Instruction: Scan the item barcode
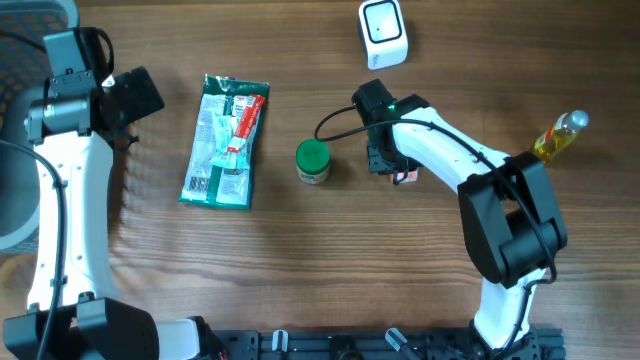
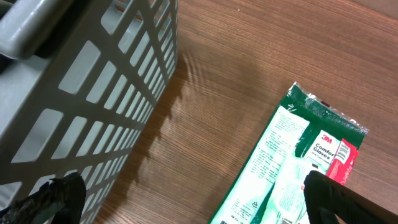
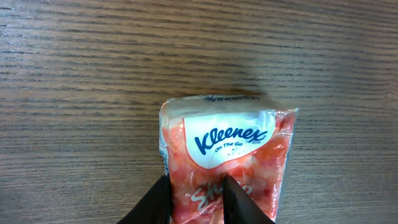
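Observation:
A red and white Kleenex tissue pack (image 3: pixel 230 140) lies flat on the wooden table. My right gripper (image 3: pixel 198 186) is shut on it, one finger at its left edge and the other pressed into its middle. From overhead only a corner of the pack (image 1: pixel 405 177) peeks out under the right gripper (image 1: pixel 385 160). A white barcode scanner (image 1: pixel 383 32) stands at the table's far edge, beyond that gripper. My left gripper (image 1: pixel 135 95) hangs open at the far left with nothing between its fingers (image 2: pixel 329 196).
A green gloves packet (image 1: pixel 225 140) lies left of centre, just right of the left gripper (image 2: pixel 193 199). A green-lidded jar (image 1: pixel 313 160) stands just left of the right gripper. A yellow bottle (image 1: pixel 558 137) lies at the right. A grey slatted basket (image 2: pixel 74 93) is at the far left.

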Motion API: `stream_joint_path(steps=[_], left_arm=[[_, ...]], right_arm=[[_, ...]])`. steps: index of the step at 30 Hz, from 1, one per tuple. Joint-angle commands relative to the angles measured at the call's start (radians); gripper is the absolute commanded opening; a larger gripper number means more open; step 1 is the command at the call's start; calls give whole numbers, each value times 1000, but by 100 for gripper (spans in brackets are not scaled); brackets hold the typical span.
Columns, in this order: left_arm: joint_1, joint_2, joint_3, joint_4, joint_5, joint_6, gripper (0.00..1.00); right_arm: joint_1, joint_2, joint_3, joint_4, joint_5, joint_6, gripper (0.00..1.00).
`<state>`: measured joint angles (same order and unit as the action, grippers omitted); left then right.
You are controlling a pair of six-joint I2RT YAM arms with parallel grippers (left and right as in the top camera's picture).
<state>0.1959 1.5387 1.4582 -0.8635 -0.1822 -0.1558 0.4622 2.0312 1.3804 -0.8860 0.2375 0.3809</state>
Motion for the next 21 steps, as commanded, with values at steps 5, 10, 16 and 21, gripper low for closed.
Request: stream_joint_path(steps=[5,10,16,21], left_arm=[[9,-13,13,3,-9,-10,100],[9,-13,13,3,-9,-10,100],[9,-13,13,3,-9,-10,100],[9,-13,13,3,-9,-10,100]], right_arm=[[-3,-4,-29,34,-129,-24,4],[-87,-165,-12,60,-639,-159,4],[-286,-169,-128,191,-1126,-230,4],[-355,-169,-395,625,-1339,-51,4]])
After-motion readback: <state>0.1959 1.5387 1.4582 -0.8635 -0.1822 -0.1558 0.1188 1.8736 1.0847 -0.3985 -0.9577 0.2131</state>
